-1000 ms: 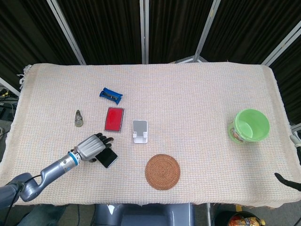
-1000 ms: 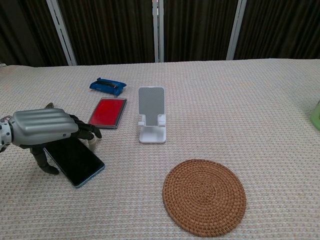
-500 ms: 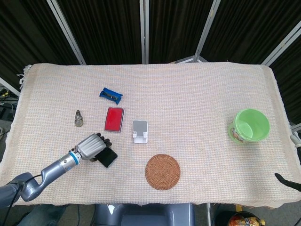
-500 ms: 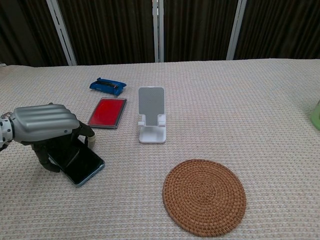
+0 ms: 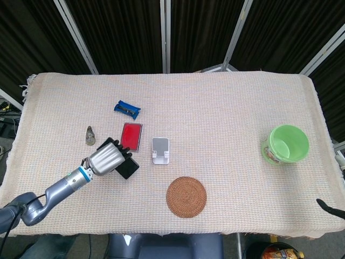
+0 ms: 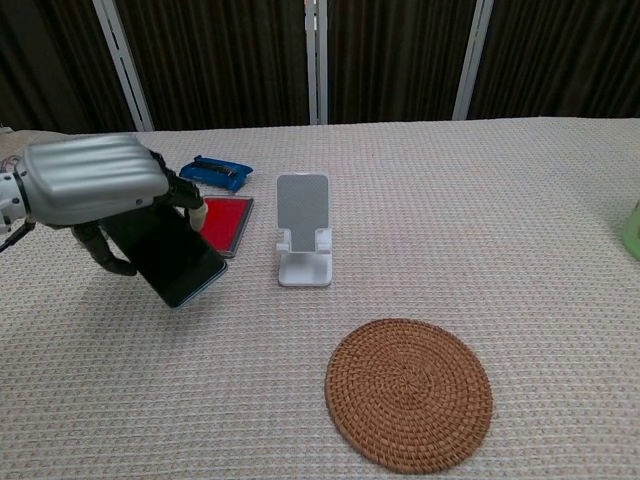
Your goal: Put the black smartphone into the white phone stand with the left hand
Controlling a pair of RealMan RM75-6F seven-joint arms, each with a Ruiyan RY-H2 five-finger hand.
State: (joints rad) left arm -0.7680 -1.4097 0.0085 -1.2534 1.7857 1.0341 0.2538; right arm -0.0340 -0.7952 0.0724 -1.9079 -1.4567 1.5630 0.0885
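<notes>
A: Where was the black smartphone at that moment?

B: Off the cloth, gripped in the left hand, with the fingers curled over its upper edge and the thumb at its near-left edge. It hung tilted, lower corner nearest the worktop, to the left of the white phone stand.

A: Was the stand occupied?

B: No, its backplate and lip were bare, and it stood upright near the middle of the woven cloth.

A: What lay between the phone and the stand?

B: The red tablet-like slab lay flat just left of the stand. In the head view the hand and phone sat just beside its lower-left corner, partly overlapping it; in the chest view the fingers covered its near-left edge.

A: Anything else close by?

B: A blue packet lay behind the red slab, and a small olive-coloured object rested further left. A round woven coaster lay in front of the stand, a little to its right. A green bowl sat well apart at the far right.

A: And the right hand?

B: Only a dark tip showed at the lower right edge of the head view; I cannot tell how its fingers lay
</notes>
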